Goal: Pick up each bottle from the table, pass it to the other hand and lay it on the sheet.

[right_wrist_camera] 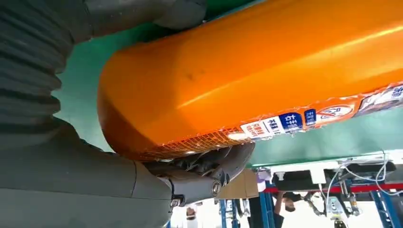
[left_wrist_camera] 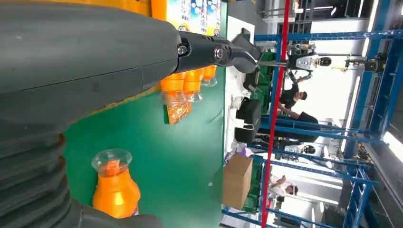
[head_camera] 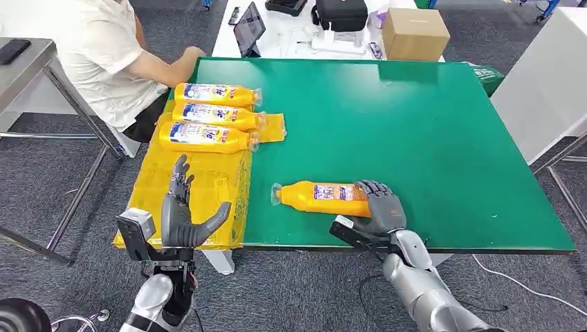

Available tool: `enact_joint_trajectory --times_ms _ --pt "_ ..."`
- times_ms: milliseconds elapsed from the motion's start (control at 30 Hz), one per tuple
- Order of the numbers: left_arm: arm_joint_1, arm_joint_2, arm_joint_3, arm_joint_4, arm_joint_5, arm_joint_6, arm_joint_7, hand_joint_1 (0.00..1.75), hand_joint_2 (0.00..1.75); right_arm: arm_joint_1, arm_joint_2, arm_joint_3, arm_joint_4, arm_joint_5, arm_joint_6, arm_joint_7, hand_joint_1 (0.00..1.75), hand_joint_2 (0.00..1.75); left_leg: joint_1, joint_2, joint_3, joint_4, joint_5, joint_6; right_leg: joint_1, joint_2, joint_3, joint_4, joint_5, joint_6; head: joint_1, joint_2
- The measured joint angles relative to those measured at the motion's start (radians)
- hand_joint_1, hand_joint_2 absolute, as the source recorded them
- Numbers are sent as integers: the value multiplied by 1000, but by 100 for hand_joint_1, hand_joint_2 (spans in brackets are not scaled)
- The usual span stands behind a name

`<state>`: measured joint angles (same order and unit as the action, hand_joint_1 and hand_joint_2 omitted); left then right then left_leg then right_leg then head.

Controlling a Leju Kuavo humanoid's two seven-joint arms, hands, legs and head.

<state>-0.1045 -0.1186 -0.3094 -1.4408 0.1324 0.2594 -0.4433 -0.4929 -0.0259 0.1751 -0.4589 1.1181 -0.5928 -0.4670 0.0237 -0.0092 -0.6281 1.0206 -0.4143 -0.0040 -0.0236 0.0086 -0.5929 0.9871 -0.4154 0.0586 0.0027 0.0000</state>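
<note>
An orange bottle [head_camera: 322, 197] lies on its side on the green table [head_camera: 415, 138], cap pointing left. My right hand [head_camera: 380, 205] wraps around its base end; the right wrist view shows fingers curled under the bottle [right_wrist_camera: 266, 85]. Three more orange bottles [head_camera: 208, 115] lie side by side on the yellow sheet [head_camera: 208, 187] at the table's left. My left hand [head_camera: 183, 211] hovers over the near part of the sheet, fingers spread and holding nothing. In the left wrist view the bottle's clear cap [left_wrist_camera: 111, 161] and the sheet's bottles [left_wrist_camera: 187, 83] appear beyond my left hand [left_wrist_camera: 95, 61].
A person in a white shirt [head_camera: 111, 55] sits at the table's far left corner, forearm on its edge. A cardboard box [head_camera: 414, 32], tablet [head_camera: 249, 29] and black case [head_camera: 340, 14] stand on a white table behind. A grey table [head_camera: 28, 62] stands left.
</note>
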Motion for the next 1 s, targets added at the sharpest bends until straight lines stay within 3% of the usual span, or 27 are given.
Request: enact_joint_trajectory --times_ms 167,300,467,567,733,833,1000 --pt "-3 0 -6 5 2 -6 0 0 175 -1 2 0 7 -55 1 -38 175 175 0 0 0 0 0 0 0 0 0 0 0 0 0 0" --pt "-3 0 -7 9 15 -11 6 0 175 4 15 -11 6 -188 53 -142 175 175 0 1 1 0 0 0 0 1 0 0 0 0 0 0" --pt "-3 0 -10 11 29 -19 12 0 175 10 32 -18 6 -226 61 -170 175 175 0 1 1 0 0 0 0 1 1 0 0 0 0 0" --pt "0 0 -11 17 97 -70 50 0 175 37 46 -18 -35 -347 103 -218 175 175 0 1 1 0 0 0 0 1 1 0 0 0 0 0" --pt "1 0 -11 18 105 -76 53 0 175 43 47 -17 -41 -359 107 -219 175 175 0 1 1 0 0 0 0 1 1 0 0 0 0 0" --pt "45 -10 -38 69 338 -198 134 0 175 196 93 92 -388 -829 198 -232 175 175 0 1 -3 0 0 0 0 1 -3 0 0 0 0 0" --pt "59 -2 -83 76 347 -205 134 0 175 263 120 143 -599 -918 205 -234 175 175 0 0 -5 0 0 0 0 0 -5 0 0 0 0 0"
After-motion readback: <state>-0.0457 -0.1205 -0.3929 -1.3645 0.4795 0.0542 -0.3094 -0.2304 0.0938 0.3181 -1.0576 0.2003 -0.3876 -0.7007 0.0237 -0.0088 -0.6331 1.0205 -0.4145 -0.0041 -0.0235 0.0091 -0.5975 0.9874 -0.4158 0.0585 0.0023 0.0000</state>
